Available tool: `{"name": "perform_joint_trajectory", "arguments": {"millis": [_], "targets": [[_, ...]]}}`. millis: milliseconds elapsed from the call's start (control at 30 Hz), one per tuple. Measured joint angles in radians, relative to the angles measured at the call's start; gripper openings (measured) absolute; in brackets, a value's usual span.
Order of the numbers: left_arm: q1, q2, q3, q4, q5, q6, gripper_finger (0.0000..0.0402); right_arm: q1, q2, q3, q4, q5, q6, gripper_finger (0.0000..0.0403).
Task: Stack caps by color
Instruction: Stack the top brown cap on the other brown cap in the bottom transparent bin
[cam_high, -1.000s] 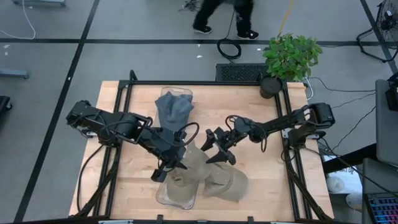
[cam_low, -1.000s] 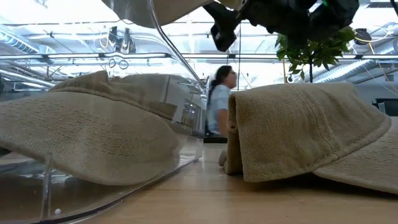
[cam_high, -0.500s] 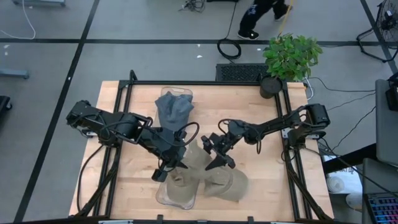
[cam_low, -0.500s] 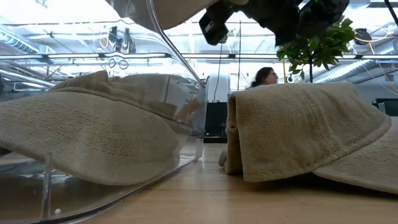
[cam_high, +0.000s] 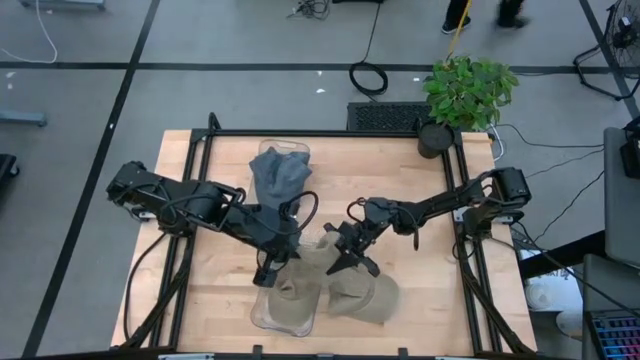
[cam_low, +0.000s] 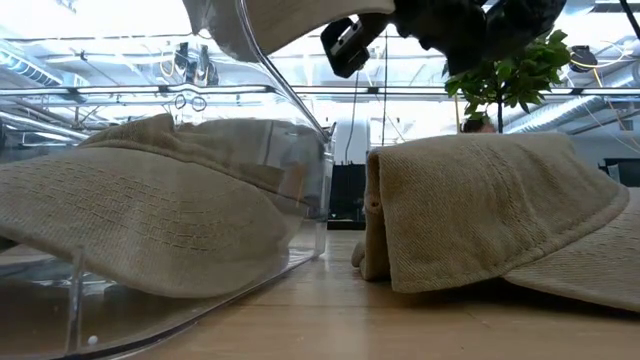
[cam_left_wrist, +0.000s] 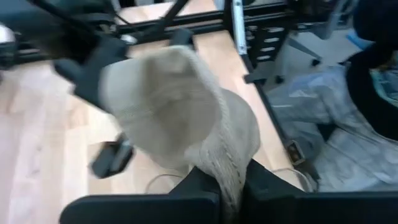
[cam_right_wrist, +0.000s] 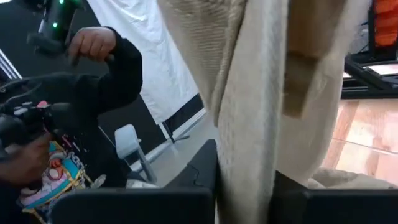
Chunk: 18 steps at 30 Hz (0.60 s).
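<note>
A tan cap hangs above the table's middle, held between both grippers. My left gripper is shut on its left side and my right gripper on its right side. Below it, a clear bin at the near edge holds more tan caps. Another tan cap lies on the table beside that bin, its brim flat on the wood. Slate blue-grey caps lie in a second clear bin at the far side. My left gripper pinches an edge of the tan cap between its two fingers, slanting down from the table's left. The cap spreads out beyond the fingers, lifted clear of table and bin. My right gripper pinches the cap's cloth between its two fingers, coming level from the table's right. One layer or several, I cannot tell. The cloth runs on past the fingers, clear of the table.
A potted plant stands at the table's far right corner. Black frame rails run along both table sides. Bare wood lies at the near left and far right. A person's arm and hand show beyond the table.
My right gripper has moved a little toward the table's near edge, at the hanging tan cap, and has shut on it. My left gripper has stayed in place, still holding the cap.
</note>
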Motion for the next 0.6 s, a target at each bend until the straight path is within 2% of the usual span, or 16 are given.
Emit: {"name": "perform_joint_trajectory", "arguments": {"millis": [100, 200, 367, 500, 600], "targets": [[0.000, 0.000, -0.002, 0.037, -0.038, 0.000, 0.0007, 0.019, -0.002, 0.001, -0.035, 0.033, -0.043, 0.0005], [-0.002, -0.003, -0.003, 0.086, -0.093, -0.003, 0.0026, 0.037, -0.014, 0.002, -0.065, 0.108, -0.075, 0.0003], [0.000, -0.019, -0.003, 0.114, -0.222, -0.003, 0.0103, 0.048, -0.041, 0.000, -0.208, 0.211, -0.109, 0.0002], [0.012, -0.047, 0.000, 0.120, -0.357, 0.035, 0.0176, 0.075, -0.079, -0.002, -0.345, 0.340, -0.172, 0.0001], [0.018, -0.075, 0.000, 0.097, -0.471, 0.051, 0.0217, 0.105, -0.126, -0.002, -0.400, 0.433, -0.225, 0.0001]]}}
